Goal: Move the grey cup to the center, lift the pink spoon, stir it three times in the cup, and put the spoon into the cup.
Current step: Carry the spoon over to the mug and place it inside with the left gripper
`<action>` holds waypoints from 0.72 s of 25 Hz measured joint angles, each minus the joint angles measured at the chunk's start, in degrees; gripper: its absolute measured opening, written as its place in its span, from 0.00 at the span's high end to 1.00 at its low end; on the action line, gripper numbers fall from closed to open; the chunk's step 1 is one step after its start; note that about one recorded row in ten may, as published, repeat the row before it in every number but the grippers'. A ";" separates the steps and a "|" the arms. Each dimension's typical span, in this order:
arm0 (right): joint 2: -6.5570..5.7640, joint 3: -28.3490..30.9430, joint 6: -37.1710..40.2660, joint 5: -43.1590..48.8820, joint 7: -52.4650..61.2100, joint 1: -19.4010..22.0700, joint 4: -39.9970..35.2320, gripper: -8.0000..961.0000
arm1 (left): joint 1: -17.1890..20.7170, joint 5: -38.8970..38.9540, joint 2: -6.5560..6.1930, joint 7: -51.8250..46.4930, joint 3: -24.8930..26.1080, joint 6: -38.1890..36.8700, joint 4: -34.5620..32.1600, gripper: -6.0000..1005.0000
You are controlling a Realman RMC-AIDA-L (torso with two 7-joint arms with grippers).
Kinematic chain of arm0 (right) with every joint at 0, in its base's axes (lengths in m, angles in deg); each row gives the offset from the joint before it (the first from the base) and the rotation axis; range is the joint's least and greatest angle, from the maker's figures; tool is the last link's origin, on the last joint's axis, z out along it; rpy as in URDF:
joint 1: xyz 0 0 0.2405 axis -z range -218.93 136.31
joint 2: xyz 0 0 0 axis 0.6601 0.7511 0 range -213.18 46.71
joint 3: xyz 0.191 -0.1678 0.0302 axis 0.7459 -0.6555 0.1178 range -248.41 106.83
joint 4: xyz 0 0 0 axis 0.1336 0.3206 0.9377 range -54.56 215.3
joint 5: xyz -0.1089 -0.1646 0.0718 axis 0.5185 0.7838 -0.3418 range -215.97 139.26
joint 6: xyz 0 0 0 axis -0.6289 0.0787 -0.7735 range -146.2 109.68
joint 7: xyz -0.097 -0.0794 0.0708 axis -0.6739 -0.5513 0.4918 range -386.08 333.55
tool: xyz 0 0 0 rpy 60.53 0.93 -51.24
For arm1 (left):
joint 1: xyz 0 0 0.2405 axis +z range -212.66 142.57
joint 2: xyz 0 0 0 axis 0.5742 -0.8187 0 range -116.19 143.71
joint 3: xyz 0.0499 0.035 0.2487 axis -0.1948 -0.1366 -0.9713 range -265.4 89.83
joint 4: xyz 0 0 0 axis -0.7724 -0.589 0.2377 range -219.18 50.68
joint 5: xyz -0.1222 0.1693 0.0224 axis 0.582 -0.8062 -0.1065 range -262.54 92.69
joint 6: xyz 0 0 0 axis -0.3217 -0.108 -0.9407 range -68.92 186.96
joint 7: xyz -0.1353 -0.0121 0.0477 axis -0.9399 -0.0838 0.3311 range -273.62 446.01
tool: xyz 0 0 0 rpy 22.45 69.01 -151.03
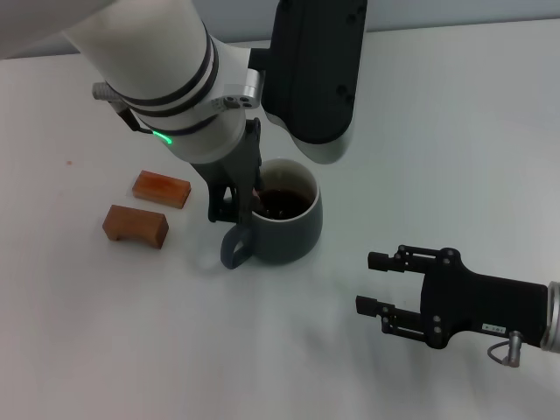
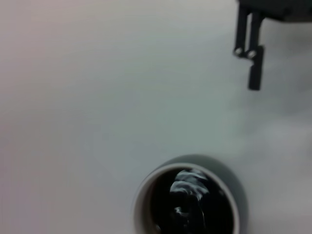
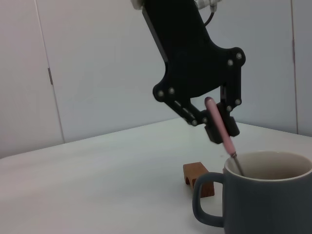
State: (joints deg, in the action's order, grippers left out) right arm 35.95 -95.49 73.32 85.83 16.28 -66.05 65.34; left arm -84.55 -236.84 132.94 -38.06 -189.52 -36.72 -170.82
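The grey cup (image 1: 289, 229) stands mid-table with its handle toward the front left. Seen from above, its inside (image 2: 190, 204) looks dark. My left gripper (image 1: 241, 203) hangs over the cup's left rim, shut on the pink spoon. In the right wrist view the left gripper (image 3: 218, 126) pinches the pink spoon (image 3: 218, 119) by its handle. The spoon is tilted, and its metal end dips inside the cup (image 3: 265, 200). A silver glint of the spoon (image 2: 187, 187) shows in the cup. My right gripper (image 1: 374, 283) rests open at the front right, apart from the cup.
Two small brown wooden blocks (image 1: 161, 188) (image 1: 135, 226) lie left of the cup; one also shows behind the cup (image 3: 199, 178). The right gripper's fingers (image 2: 249, 53) appear far off in the left wrist view. White tabletop (image 1: 437, 131) spreads all around.
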 joint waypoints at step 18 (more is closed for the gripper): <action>0.00 -0.05 0.01 0.07 0.05 0.31 0.00 0.36 | 0.37 2.43 0.00 -0.87 -0.71 3.49 0.66 0.86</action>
State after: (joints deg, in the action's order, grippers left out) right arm 35.95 -95.54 73.33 85.90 16.34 -65.73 65.34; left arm -84.18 -234.41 132.94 -38.93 -190.23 -33.23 -170.16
